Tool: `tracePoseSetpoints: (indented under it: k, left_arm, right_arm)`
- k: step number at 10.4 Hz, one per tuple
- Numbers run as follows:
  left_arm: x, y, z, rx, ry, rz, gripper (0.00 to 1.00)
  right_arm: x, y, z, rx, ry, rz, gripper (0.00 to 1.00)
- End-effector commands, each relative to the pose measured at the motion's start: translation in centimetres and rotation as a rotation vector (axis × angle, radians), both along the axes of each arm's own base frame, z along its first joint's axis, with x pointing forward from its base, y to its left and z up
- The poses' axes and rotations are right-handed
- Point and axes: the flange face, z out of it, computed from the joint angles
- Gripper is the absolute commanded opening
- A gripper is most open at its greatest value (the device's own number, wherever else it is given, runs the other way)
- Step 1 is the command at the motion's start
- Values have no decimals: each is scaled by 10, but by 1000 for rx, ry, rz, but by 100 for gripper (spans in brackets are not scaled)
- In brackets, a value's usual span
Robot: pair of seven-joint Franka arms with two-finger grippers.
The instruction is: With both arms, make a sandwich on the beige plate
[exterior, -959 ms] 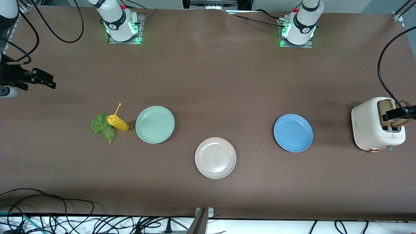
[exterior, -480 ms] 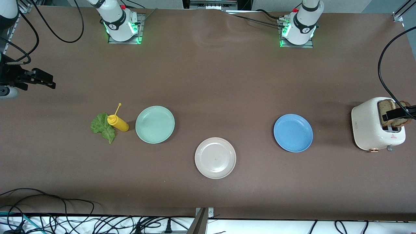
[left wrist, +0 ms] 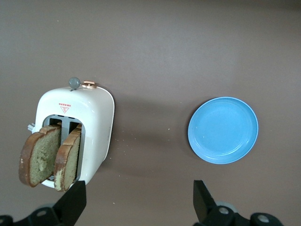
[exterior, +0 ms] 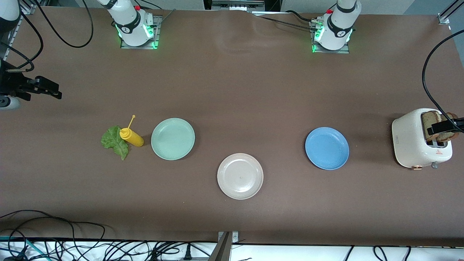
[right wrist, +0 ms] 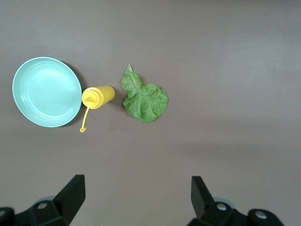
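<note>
The beige plate (exterior: 240, 176) sits bare near the front edge, midway along the table. Two brown bread slices (exterior: 436, 125) stand in the slots of a white toaster (exterior: 413, 139) at the left arm's end; the left wrist view shows them (left wrist: 40, 155) leaning out. A green lettuce leaf (exterior: 115, 142) lies flat toward the right arm's end and appears in the right wrist view (right wrist: 143, 100). My left gripper (exterior: 445, 126) hangs high over the toaster, open and holding nothing (left wrist: 138, 202). My right gripper (exterior: 50, 90) hovers over the table's right-arm end, open with bare table between its fingers (right wrist: 136, 200).
A yellow squeeze bottle (exterior: 131, 137) stands close to the lettuce, next to a mint green plate (exterior: 173, 139). A blue plate (exterior: 327, 148) sits between the beige plate and the toaster. Loose cables (exterior: 72, 243) run along the table's front edge.
</note>
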Motion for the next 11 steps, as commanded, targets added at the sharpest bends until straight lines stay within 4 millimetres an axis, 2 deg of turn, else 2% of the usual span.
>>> tracePoseSetpoints:
  k: [1, 11]
  left_arm:
    - [-2, 2, 0, -19, -8, -20, 100]
    - [-2, -1, 1, -16, -7, -20, 100]
  right_arm:
    - [2, -3, 5, -2, 3, 10, 100]
    - [4, -1, 2, -2, 3, -7, 100]
